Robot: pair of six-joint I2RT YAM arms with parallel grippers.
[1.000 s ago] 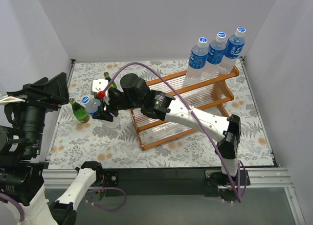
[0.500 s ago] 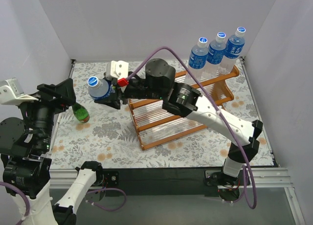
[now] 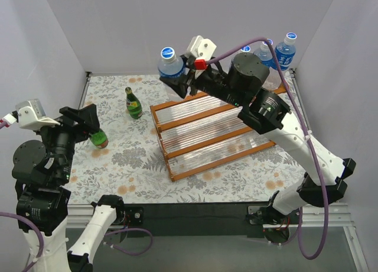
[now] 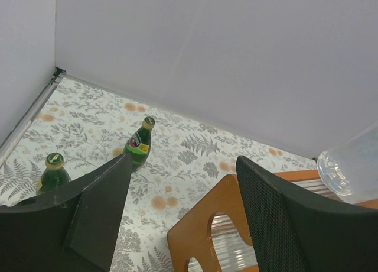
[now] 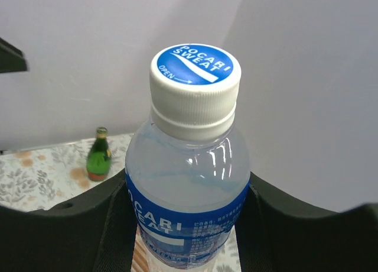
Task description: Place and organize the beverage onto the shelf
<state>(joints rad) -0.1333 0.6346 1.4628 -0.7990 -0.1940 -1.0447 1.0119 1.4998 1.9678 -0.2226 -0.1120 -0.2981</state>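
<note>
While the right jaws are closed around a clear bottle (image 3: 169,64) with a blue label and a white cap (image 5: 195,71), they hold it upright in the air, above the far left corner of the shelf (image 3: 207,136). One black finger presses on each side of this bottle, at the level of the label. The shelf stands on the table (image 3: 118,165). At its far right end three more clear bottles (image 3: 286,47) show behind the right arm (image 3: 266,106), but their bases are hidden. One green bottle (image 3: 133,103) stands upright on the table, just left of the shelf. A second green bottle (image 3: 99,139) is nearer to the left arm (image 3: 53,148), which partly hides it. The left jaws are wide open and hold nothing; between their fingers (image 4: 100,207) the left wrist view shows one green bottle and the wooden corner of the shelf
</note>
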